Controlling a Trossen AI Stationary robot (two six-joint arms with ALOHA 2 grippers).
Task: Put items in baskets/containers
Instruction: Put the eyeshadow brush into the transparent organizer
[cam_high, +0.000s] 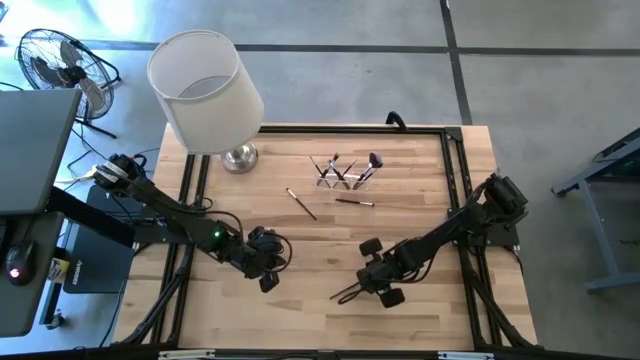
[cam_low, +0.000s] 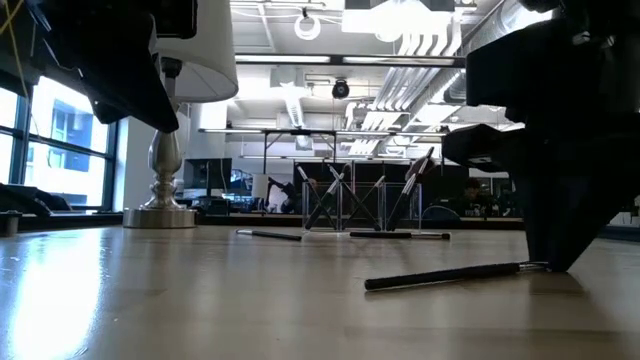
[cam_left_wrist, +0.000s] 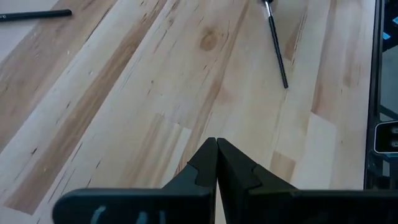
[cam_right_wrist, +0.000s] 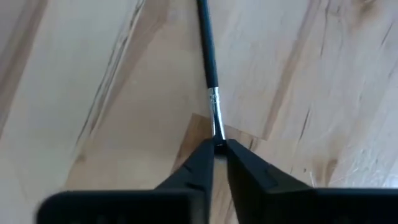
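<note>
Black-handled makeup brush (cam_right_wrist: 208, 59) clamped at its bristle end by the right tool (cam_right_wrist: 216, 149), well short of the clear holder (cam_high: 345, 177); so slight a pinch could let it slip. Left tool (cam_left_wrist: 216, 163) closed, empty.

This is a lab or workshop floor in an open industrial building; exposed white ducts and pipes (cam_low: 400, 60) run under a bare ceiling with hanging lights; the floor (cam_high: 520, 60) is polished grey concrete crossed by dark lines; tall windows (cam_low: 60, 150) stand at one side. A butcher-block table (cam_high: 300, 300) sits in a black metal frame (cam_high: 460, 200) that carries 2 robot arms; a floor fan (cam_high: 55, 60) stands off one corner; more tables and equipment show beyond.
</note>
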